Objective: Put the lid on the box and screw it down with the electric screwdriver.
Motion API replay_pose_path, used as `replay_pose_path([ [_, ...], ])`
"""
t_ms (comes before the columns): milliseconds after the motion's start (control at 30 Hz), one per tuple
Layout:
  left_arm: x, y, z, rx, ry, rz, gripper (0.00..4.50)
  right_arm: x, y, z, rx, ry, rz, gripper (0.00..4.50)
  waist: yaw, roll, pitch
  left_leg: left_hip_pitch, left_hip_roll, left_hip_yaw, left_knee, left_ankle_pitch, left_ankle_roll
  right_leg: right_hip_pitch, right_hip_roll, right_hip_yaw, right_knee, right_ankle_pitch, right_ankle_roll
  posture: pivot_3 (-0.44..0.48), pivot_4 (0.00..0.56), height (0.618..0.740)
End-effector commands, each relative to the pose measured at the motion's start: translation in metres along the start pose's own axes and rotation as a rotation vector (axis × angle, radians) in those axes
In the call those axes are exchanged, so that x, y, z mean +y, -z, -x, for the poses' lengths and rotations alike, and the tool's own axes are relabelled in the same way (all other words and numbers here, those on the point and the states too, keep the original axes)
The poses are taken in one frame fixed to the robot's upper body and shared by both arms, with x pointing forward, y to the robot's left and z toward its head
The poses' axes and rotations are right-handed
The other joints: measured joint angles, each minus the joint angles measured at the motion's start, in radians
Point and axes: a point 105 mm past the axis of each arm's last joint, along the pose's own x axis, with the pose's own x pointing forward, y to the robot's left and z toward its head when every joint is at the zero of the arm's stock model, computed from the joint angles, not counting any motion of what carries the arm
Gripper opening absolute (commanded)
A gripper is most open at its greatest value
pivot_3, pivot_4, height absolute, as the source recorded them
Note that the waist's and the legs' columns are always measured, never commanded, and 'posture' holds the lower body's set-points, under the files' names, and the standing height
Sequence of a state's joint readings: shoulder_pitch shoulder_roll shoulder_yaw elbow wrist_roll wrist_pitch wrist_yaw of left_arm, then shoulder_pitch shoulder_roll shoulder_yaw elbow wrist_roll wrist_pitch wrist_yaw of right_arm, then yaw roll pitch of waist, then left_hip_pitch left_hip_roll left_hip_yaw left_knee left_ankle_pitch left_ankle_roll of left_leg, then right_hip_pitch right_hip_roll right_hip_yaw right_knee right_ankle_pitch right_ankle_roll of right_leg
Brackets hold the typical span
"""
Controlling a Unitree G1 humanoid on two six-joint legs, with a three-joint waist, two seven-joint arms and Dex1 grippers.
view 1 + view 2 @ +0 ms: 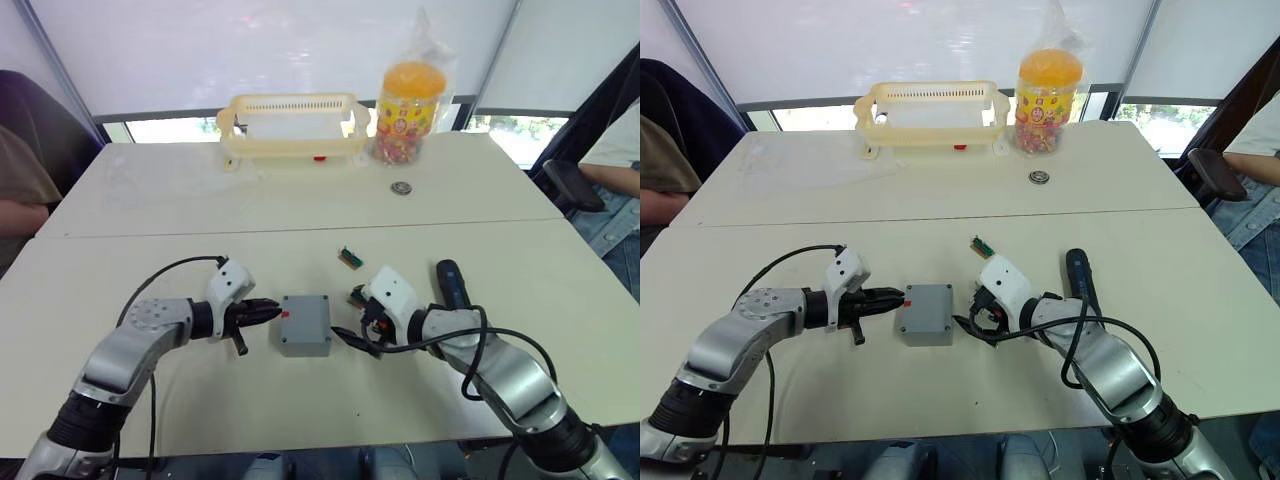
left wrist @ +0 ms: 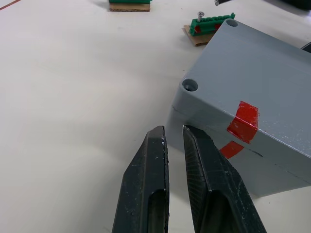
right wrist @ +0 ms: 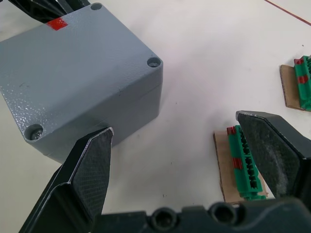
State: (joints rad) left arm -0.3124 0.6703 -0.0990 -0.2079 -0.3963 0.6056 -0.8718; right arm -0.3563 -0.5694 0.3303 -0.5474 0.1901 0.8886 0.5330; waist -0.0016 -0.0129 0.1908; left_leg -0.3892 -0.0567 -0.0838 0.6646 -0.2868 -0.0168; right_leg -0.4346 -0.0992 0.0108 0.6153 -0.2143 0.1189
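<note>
While the box (image 1: 305, 324) sits on the near table (image 1: 150, 400) with its lid (image 3: 73, 63) already on top, the two claws flank it. At its left side, the left claw (image 2: 174, 133) points its tips at the corner by the red tape (image 2: 243, 120), fingers nearly together with a slim gap, holding nothing and just short of the wall. At the box's right side, the right claw (image 3: 184, 136) is spread wide and empty; one finger (image 3: 90, 160) lies just beside the lower edge of the box, the other over a green connector strip (image 3: 245, 165) on a brown card. Beyond the right arm, the screwdriver (image 1: 1080, 280) lies flat on the table, well apart from the box. A second green strip (image 1: 349, 257) lies a little farther back. On the far table, a small round metal piece (image 1: 401, 187) rests near a yellow basket (image 1: 290, 125), whose contents cannot be made out, and an orange-lidded jar (image 1: 410, 100) of sweets wrapped in a clear bag.
</note>
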Motion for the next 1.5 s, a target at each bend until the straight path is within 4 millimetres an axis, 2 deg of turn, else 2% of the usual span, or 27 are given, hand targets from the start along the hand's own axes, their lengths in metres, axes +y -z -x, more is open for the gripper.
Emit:
replay_pose_path([
  [33, -0.001, -0.010, -0.001, -0.027, 0.006, -0.043, 0.56, 0.003, -0.013, 0.004, -0.052, 0.003, 0.025, 4.44, -0.004, 0.000, 0.000, 0.000, 0.000, 0.000, 0.000, 0.000, 0.000, 0.000, 0.000, 0.000, 0.000, 0.000, 0.000, 0.000, 0.150, 0.740],
  [233, 0.003, -0.009, 0.002, -0.014, -0.012, -0.048, 0.56, -0.001, -0.013, 0.007, -0.047, 0.023, 0.037, 4.44, -0.009, 0.000, 0.000, 0.000, 0.000, 0.000, 0.000, 0.000, 0.000, 0.000, 0.000, 0.000, 0.000, 0.000, 0.000, 0.000, 0.150, 0.740],
  [300, 0.011, -0.006, 0.014, 0.012, -0.041, -0.057, 0.56, -0.010, -0.017, 0.016, -0.058, 0.040, 0.050, 4.44, -0.009, 0.000, 0.000, 0.000, 0.000, 0.000, 0.000, 0.000, 0.000, 0.000, 0.000, 0.000, 0.001, 0.000, 0.000, 0.000, 0.150, 0.740],
  [367, 0.015, -0.006, 0.033, 0.050, -0.047, -0.074, 0.56, -0.020, -0.030, 0.028, -0.119, 0.041, 0.033, 4.44, -0.012, 0.000, 0.000, 0.000, 0.000, 0.000, 0.000, 0.000, 0.000, -0.001, 0.000, 0.000, 0.001, 0.000, 0.000, 0.000, 0.150, 0.740],
  [467, 0.007, -0.024, 0.053, 0.056, 0.017, -0.081, 0.56, -0.028, -0.046, 0.040, -0.238, 0.014, -0.088, 4.44, -0.012, 0.000, 0.000, 0.000, 0.001, 0.000, 0.000, 0.000, 0.000, -0.002, 0.001, 0.000, 0.002, 0.000, 0.000, 0.000, 0.150, 0.740],
  [567, -0.005, -0.046, 0.065, 0.038, 0.092, -0.093, 0.56, -0.040, -0.043, 0.043, -0.261, 0.023, -0.136, 4.44, -0.007, 0.000, 0.000, 0.000, 0.002, -0.001, 0.000, 0.000, 0.000, -0.001, 0.001, 0.000, 0.003, 0.000, 0.000, 0.000, 0.150, 0.740],
  [633, -0.015, -0.058, 0.068, 0.034, 0.144, -0.112, 0.56, -0.047, -0.035, 0.037, -0.248, 0.031, -0.158, 4.44, -0.008, -0.001, 0.000, 0.000, 0.001, -0.001, 0.001, 0.000, 0.000, 0.000, 0.001, 0.000, 0.002, 0.000, 0.000, 0.000, 0.150, 0.740],
  [800, -0.025, -0.072, 0.063, 0.035, 0.173, -0.172, 0.56, -0.052, -0.015, 0.018, -0.207, 0.020, -0.183, 4.44, -0.012, 0.000, 0.000, 0.001, 0.001, 0.001, 0.001, 0.000, 0.000, 0.000, 0.001, 0.001, 0.003, 0.000, 0.000, 0.000, 0.150, 0.740],
  [900, -0.032, -0.076, 0.054, 0.017, 0.181, -0.183, 0.56, -0.052, -0.005, 0.008, -0.192, 0.009, -0.183, 3.59, -0.015, 0.000, 0.000, 0.001, 0.000, 0.001, 0.001, 0.000, 0.000, 0.000, 0.001, 0.001, 0.004, 0.000, 0.000, 0.000, 0.150, 0.740],
  [967, -0.035, -0.073, 0.048, 0.023, 0.183, -0.193, 0.56, -0.053, -0.002, 0.003, -0.191, 0.006, -0.181, 2.65, -0.014, 0.000, 0.000, 0.002, 0.000, 0.001, 0.001, 0.000, 0.000, 0.000, 0.001, 0.001, 0.004, 0.000, 0.000, 0.000, 0.150, 0.740],
  [1167, -0.039, -0.061, 0.040, 0.044, 0.194, -0.191, 0.56, -0.053, -0.001, -0.009, -0.202, 0.000, -0.172, 2.65, -0.014, 0.000, 0.000, 0.002, 0.000, 0.001, 0.001, 0.000, 0.000, -0.001, 0.001, 0.002, 0.005, 0.000, 0.000, 0.000, 0.150, 0.740],
  [1500, -0.040, -0.059, 0.035, 0.045, 0.201, -0.205, 0.56, -0.049, 0.005, -0.018, -0.187, -0.006, -0.155, 2.65, -0.012, 0.000, 0.000, 0.002, 0.000, 0.001, 0.001, 0.000, -0.001, -0.001, 0.001, 0.002, 0.005, 0.000, 0.000, 0.000, 0.150, 0.740],
])
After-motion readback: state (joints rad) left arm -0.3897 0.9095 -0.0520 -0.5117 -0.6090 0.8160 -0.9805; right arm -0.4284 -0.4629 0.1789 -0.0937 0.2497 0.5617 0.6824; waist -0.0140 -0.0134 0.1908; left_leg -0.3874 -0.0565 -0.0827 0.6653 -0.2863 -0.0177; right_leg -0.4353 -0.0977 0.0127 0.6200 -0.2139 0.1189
